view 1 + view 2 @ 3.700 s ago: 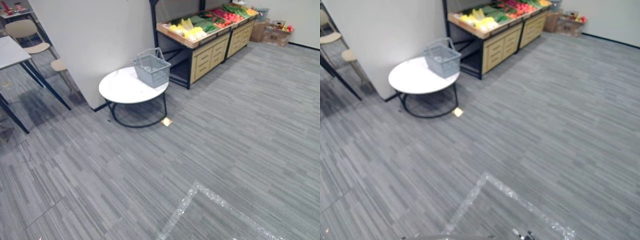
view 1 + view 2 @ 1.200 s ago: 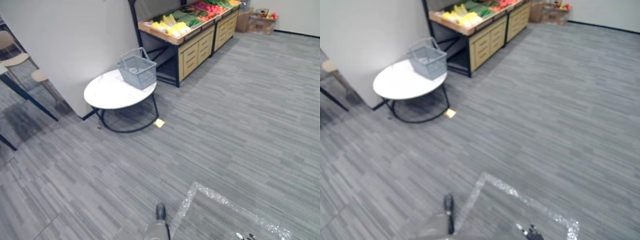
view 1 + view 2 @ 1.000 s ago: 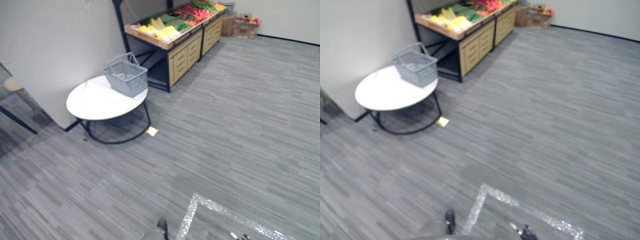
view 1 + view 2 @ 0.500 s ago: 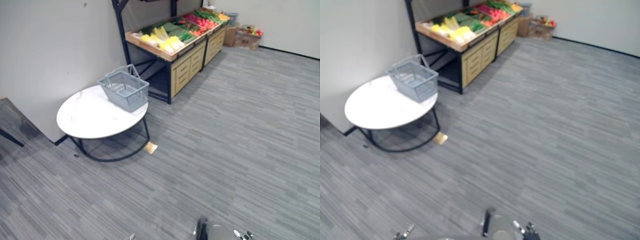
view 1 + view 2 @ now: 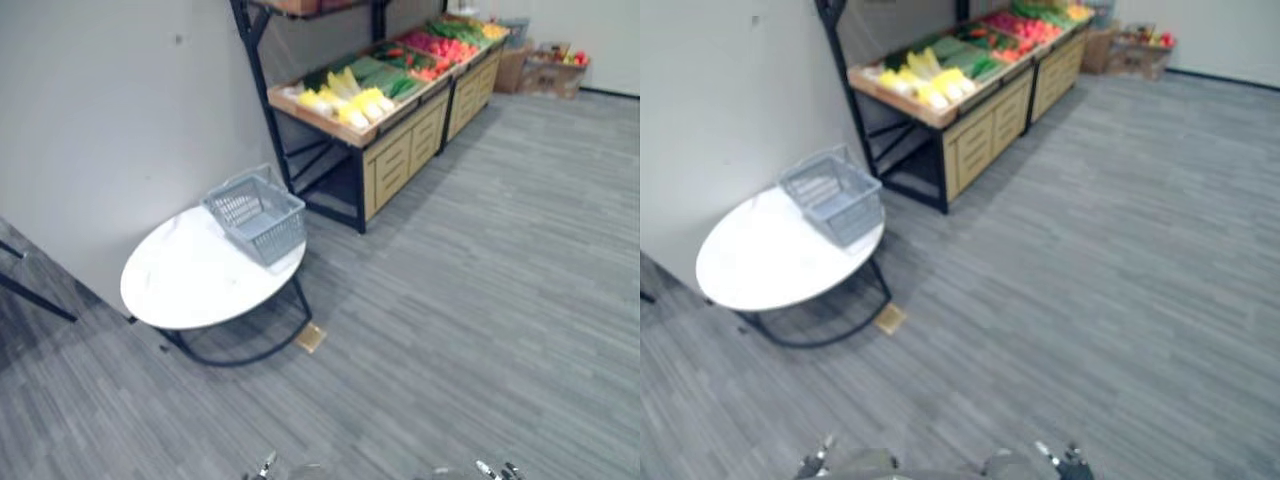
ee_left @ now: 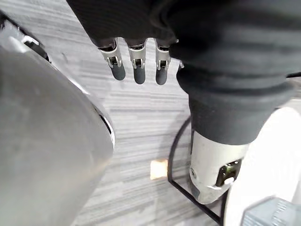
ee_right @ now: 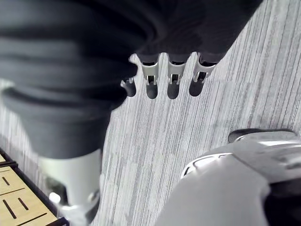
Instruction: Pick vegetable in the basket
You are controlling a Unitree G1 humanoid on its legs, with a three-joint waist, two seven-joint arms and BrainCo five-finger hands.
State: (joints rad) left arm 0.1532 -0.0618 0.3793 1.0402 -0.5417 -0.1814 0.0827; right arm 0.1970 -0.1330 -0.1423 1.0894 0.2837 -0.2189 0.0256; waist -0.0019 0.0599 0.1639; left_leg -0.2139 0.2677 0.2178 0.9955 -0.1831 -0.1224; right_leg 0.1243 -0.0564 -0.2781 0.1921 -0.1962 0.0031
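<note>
A grey wire basket (image 5: pixel 256 213) with its handles up stands on the far edge of a round white table (image 5: pixel 190 285). It looks empty. Behind it a wooden produce stand (image 5: pixel 400 150) holds yellow vegetables (image 5: pixel 345 100), green ones (image 5: pixel 385 75) and red ones (image 5: pixel 445 45). My left hand (image 6: pixel 138 70) hangs over the carpet with straight fingers, holding nothing. The table's edge (image 6: pixel 277 160) and a corner of the basket (image 6: pixel 273 214) show past it. My right hand (image 7: pixel 172 84) also hangs with straight fingers and holds nothing.
A grey wall (image 5: pixel 110 120) runs behind the table. A small yellow tag (image 5: pixel 311 337) lies on the carpet by the table's black frame. Cardboard boxes (image 5: pixel 555 70) sit beyond the stand's far end. Grey carpet (image 5: pixel 500 300) stretches to the right of the stand.
The whole picture has shifted: the camera has come closer to the table and the stand, which now look larger. The basket, table and stand themselves have not moved.
</note>
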